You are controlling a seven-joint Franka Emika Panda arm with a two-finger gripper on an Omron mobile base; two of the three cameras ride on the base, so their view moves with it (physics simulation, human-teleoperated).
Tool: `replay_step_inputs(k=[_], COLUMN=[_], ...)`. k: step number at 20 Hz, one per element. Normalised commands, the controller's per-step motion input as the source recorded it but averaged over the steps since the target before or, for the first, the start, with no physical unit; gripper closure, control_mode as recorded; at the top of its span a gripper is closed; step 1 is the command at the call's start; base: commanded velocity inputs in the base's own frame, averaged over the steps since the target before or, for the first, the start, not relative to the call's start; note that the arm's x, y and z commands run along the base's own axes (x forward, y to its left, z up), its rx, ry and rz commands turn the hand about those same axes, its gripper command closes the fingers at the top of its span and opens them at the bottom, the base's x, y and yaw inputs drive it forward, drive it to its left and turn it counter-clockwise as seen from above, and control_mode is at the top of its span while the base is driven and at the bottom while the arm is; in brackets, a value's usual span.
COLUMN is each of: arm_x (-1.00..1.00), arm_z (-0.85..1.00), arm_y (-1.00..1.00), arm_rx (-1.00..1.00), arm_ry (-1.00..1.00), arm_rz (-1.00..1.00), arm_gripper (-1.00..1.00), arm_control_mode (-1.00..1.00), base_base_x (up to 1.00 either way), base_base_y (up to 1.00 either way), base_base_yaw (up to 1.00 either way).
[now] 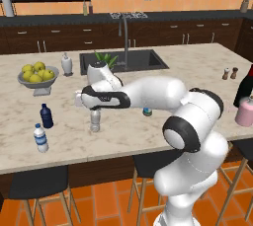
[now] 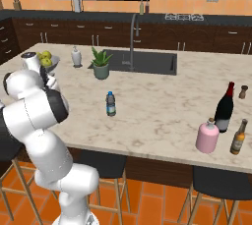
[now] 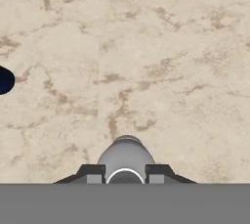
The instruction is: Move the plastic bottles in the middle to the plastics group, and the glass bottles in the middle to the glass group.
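My gripper [image 3: 125, 173] points down over the marble counter and is shut on the clear-grey plastic bottle [image 3: 126, 155], seen from above between the fingertips. In the left base view the same bottle [image 1: 95, 120] hangs under the gripper [image 1: 94, 111], right of the plastics group: a navy bottle [image 1: 46, 116] and a blue-capped clear bottle [image 1: 41, 138]. The navy bottle [image 3: 4, 80] also shows at the hand view's left edge. The blue-label plastic bottle [image 2: 111, 103] stands mid-counter, mostly hidden behind my arm in the left base view. The pink glass bottle [image 2: 207, 136] stands beside the tall dark bottle [image 2: 225, 107].
A fruit bowl [image 1: 37, 76], a white dispenser [image 1: 66, 64], a potted plant [image 2: 101, 63] and the sink with its faucet [image 2: 132, 42] lie at the back. Two shakers [image 1: 230, 73] and an amber bottle [image 2: 238, 138] stand at the right. Stools line the near edge.
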Motion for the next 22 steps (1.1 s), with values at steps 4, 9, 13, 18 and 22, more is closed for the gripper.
replay_step_inputs(k=[4, 9, 13, 18, 22], arm_x=[0.0, 0.0, 0.0, 0.0, 0.0], arm_z=[0.17, 0.0, 0.02, -0.2, -0.23], arm_y=[1.0, 0.85, 0.39, 0.05, 0.0], arm_rx=[0.0, 0.0, 0.0, 0.0, 0.0], arm_ry=[0.0, 0.0, 0.0, 0.0, 0.0], arm_rz=[0.0, 0.0, 0.0, 0.0, 0.0], arm_gripper=[1.0, 1.0, 1.0, 1.0, 1.0], arm_control_mode=[-1.0, -1.0, -1.0, -1.0, -1.0], base_base_x=[0.0, 0.0, 0.0, 0.0, 0.0], base_base_y=[0.0, 0.0, 0.0, 0.0, 0.0], base_base_yaw=[0.0, 0.0, 0.0, 0.0, 0.0])
